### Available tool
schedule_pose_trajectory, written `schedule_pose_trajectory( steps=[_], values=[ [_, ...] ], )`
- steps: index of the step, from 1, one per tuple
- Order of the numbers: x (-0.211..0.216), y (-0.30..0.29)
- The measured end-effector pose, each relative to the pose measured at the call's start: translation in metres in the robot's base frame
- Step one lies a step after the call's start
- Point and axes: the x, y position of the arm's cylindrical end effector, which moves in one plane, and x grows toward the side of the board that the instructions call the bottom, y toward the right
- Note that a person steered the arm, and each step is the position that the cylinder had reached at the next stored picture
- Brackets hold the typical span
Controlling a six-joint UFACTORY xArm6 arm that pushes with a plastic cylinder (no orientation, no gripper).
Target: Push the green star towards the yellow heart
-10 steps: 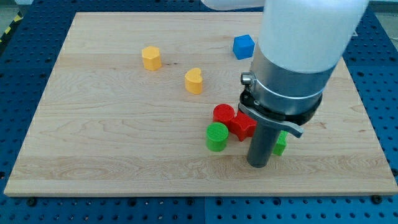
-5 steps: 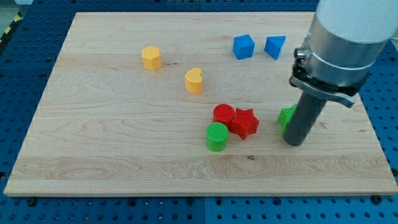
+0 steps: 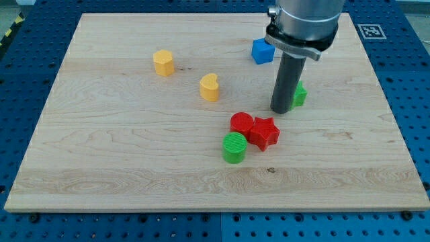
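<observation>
The green star [image 3: 299, 95] lies right of the board's middle, mostly hidden behind my rod. My tip [image 3: 281, 109] rests on the board touching the star's left side. The yellow heart [image 3: 209, 87] lies to the view's left of my tip, well apart from the star, with bare board between them.
A yellow block [image 3: 162, 62] lies up-left of the heart. A blue cube [image 3: 263, 50] sits near the view's top, partly behind the arm. A red cylinder [image 3: 241, 124], a red star [image 3: 264, 132] and a green cylinder [image 3: 234, 147] cluster below my tip.
My tip and the green star have moved toward the view's top, from lower right of the red star to above it. The arm now hides the blue triangle block.
</observation>
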Motion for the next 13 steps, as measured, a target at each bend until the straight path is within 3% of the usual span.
schedule_pose_trajectory(
  steps=[2, 5, 8, 10, 12, 13],
  values=[
    [-0.002, 0.031],
    [-0.046, 0.080],
    [-0.111, 0.069],
    [-0.093, 0.068],
    [-0.093, 0.001],
    [-0.094, 0.003]
  ],
)
